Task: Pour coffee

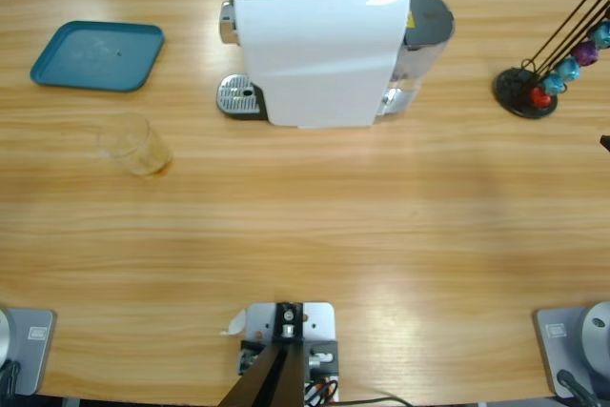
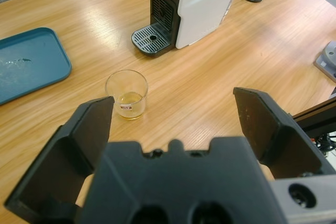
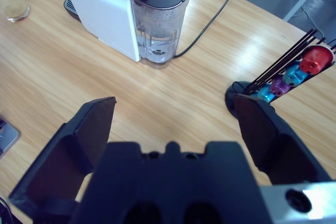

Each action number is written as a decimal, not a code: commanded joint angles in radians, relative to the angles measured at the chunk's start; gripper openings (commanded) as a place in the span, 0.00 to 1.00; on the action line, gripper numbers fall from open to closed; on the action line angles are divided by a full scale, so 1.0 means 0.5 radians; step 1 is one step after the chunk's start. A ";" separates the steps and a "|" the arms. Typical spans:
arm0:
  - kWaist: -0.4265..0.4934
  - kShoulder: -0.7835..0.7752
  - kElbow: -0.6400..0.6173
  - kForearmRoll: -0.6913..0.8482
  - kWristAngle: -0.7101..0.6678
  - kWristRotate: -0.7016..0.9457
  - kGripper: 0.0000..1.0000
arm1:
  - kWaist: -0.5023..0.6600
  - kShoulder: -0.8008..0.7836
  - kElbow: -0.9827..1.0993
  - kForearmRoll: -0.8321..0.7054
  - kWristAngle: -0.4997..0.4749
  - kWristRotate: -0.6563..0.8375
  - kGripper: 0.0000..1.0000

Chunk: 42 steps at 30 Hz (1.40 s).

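Clear glass tumbler (image 1: 136,146) is standing upright on the wooden table (image 1: 334,226), left of the white capsule coffee machine (image 1: 319,40) and just below the teal tray (image 1: 97,55), not touching either. A thin layer of tan coffee (image 2: 129,98) is sitting in the tumbler's bottom. Left gripper (image 2: 176,111) is hovering over the table with jaws wide apart, nothing between them, tumbler lying ahead of its left jaw. Right gripper (image 3: 176,114) is also hanging with jaws spread and empty, facing the machine's clear water tank (image 3: 157,24) and the black capsule rack (image 3: 286,74) holding red, blue and purple capsules. Machine's drip grate (image 1: 238,97) is showing bare metal. A black power cord (image 3: 210,17) is running from behind the tank across the table. Only small parts of the arms are showing in the high view.
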 commanded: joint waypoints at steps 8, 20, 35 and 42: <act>0.016 0.005 0.067 -0.023 0.001 -0.026 1.00 | -0.029 0.057 0.063 -0.014 0.009 0.014 1.00; 0.098 1.097 -0.835 0.044 -0.024 -0.465 1.00 | -0.029 0.048 0.066 -0.016 0.018 0.005 1.00; 0.286 1.967 -1.454 -0.194 -0.468 -1.368 0.93 | -0.029 0.030 0.073 -0.016 0.015 0.005 1.00; 0.285 2.208 -1.511 -0.192 -0.768 -1.368 0.95 | -0.029 0.030 0.072 -0.016 0.015 0.005 1.00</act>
